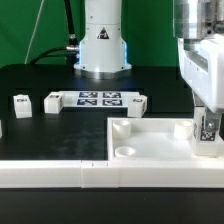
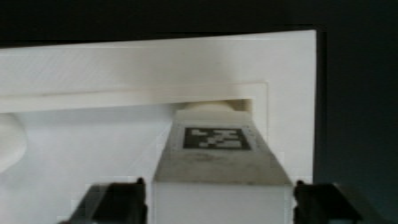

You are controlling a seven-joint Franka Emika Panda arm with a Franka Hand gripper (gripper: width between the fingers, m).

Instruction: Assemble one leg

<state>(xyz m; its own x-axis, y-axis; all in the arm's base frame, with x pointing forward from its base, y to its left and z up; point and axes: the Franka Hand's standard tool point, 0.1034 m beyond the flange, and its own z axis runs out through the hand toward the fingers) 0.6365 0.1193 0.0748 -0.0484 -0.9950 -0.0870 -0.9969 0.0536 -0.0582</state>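
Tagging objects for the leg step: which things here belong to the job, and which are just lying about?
Job: short chunky white plastic leg with a square tag, clamped in the gripper; large white square panel with round corner sockets.
Lying about: several small white tagged blocks; thin flat white marker board; long white rail in front.

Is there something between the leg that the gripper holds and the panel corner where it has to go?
Nothing visible. The gripper holds the leg right at the white panel's corner on the exterior view's right; the wrist view shows only bare panel ahead of its tip.
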